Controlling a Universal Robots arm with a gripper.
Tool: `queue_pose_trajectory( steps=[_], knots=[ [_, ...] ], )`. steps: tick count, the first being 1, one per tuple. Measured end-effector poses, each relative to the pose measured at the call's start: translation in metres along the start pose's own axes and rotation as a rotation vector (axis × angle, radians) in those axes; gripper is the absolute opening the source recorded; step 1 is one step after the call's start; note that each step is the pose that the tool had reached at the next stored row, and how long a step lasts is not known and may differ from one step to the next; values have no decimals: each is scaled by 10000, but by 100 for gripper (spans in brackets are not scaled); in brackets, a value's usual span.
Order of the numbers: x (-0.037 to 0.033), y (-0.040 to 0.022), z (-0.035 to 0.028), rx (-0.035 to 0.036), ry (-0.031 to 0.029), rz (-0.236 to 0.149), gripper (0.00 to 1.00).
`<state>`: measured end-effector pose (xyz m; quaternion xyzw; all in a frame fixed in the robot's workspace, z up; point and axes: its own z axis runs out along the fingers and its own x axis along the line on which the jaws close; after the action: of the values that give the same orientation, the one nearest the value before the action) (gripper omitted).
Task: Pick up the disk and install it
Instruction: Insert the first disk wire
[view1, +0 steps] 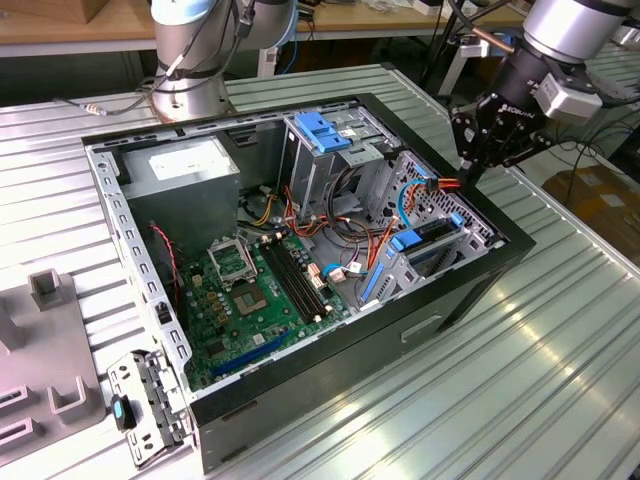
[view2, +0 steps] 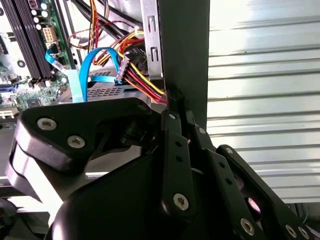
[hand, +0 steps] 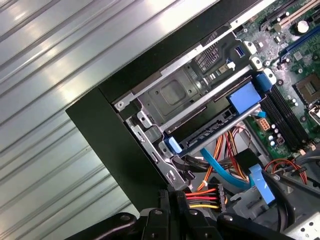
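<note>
The disk (view1: 432, 232) sits edge-up in the drive cage at the open computer case's (view1: 505, 250) corner on the exterior view's right, with blue carrier tabs at both ends. In the first wrist view the disk (hand: 210, 127) shows as a dark slab between two blue tabs. My gripper (view1: 466, 178) hangs just above the case rim beside that cage. In both wrist views the gripper (hand: 172, 196) (view2: 172, 97) is shut on the red, yellow and orange wires (view2: 145, 80) of a black power connector. A light-blue data cable (view2: 82, 75) loops close by.
Inside the case lie the green motherboard (view1: 250, 285), a grey power-supply box (view1: 185, 165) and a cage with a blue latch (view1: 325, 130). A loose metal bracket (view1: 150, 395) and a grey fixture (view1: 40, 330) lie at the exterior view's left. The arm's base (view1: 190, 60) stands behind.
</note>
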<state>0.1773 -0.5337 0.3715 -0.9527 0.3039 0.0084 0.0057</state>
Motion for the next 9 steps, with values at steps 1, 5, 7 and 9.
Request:
queue_pose_trajectory(
  steps=[1,5,7,9],
  knots=[
    [0,0,0,2,-1,92,17],
    [0,0,-1,7,4,473,17],
    [-7,7,-1,7,5,476,17],
    [-24,19,-1,6,5,475,17]
  ],
)
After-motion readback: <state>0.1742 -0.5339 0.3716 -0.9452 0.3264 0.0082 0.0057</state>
